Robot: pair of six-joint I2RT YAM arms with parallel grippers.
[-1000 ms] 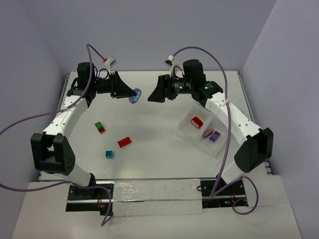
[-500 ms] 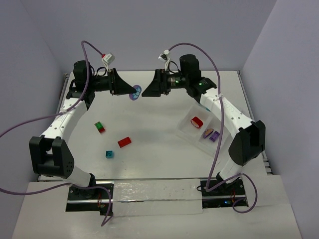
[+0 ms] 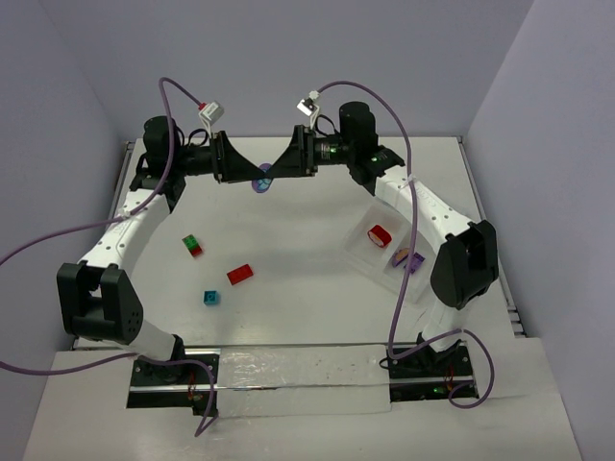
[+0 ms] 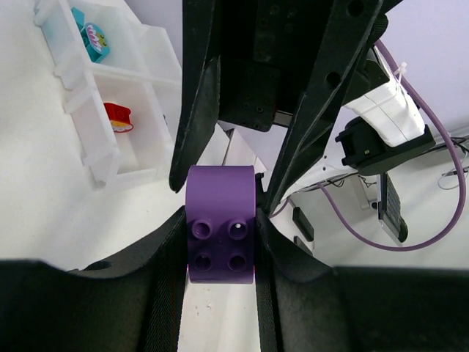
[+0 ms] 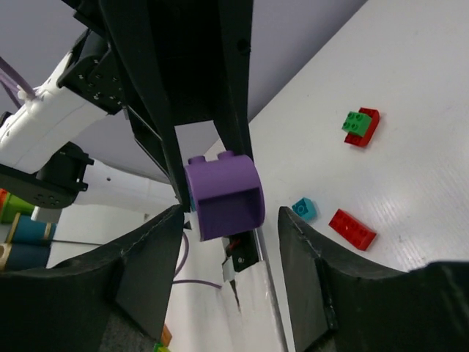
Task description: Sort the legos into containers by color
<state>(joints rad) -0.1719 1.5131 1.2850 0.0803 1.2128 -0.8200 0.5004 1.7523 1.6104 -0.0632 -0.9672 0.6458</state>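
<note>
Purple brick (image 4: pixel 220 209) met mid-air for handover
Clamped in the left gripper (image 4: pixel 220 238) at the table's (image 3: pixel 307 240) far side, it has been flanked by the right gripper (image 5: pixel 231 216), jaws not yet tight; sorting is thereby advanced.

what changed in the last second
The right tool swung left to meet the left tool. Its fingers now straddle the purple rounded plastic brick that the left tool holds, with a gap showing on one side, so it has not taken hold yet. The left tool kept its grip and barely shifted. The loose red brick, teal brick, green-on-red pair and translucent white tray stayed put.
</note>
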